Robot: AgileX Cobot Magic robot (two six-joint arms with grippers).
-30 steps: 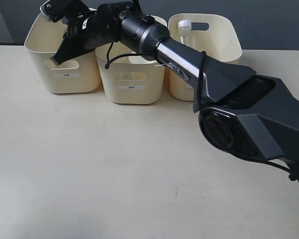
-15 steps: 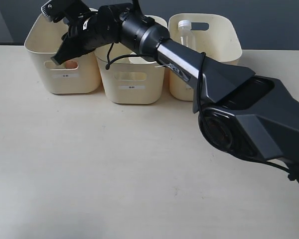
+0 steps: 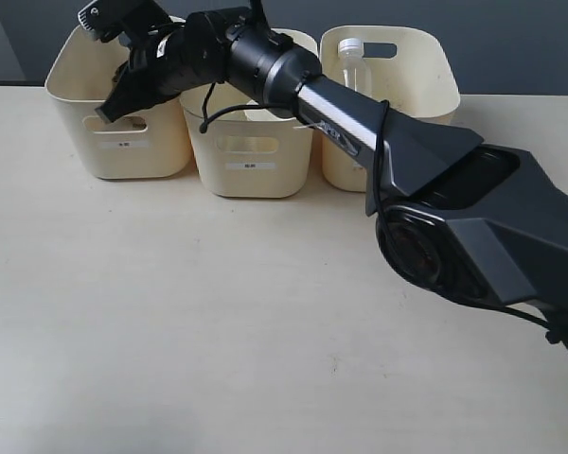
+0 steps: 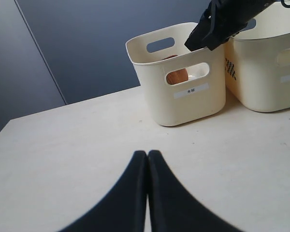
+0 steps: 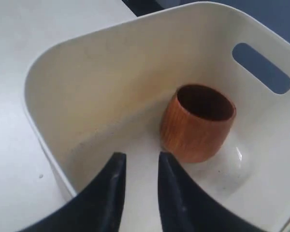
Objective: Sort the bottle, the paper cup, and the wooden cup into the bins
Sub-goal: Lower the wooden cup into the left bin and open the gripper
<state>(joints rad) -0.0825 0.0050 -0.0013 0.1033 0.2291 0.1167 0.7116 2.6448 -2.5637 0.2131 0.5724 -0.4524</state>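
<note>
I work at a lab-style test bench: a bare beige tabletop point(image 3: 170, 312), a plain dark wall point(image 4: 87, 43) behind, and three labelled cream bins point(image 3: 251, 156).

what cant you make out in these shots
- Paper cup: only partly seen; in the exterior view the right arm covers part of the middle bin.
- Bin labels: too small to read in the exterior view.
- Bottle: lower part hidden by the right bin's wall.
- Wooden cup: mostly hidden by the right gripper in the exterior view.
</note>
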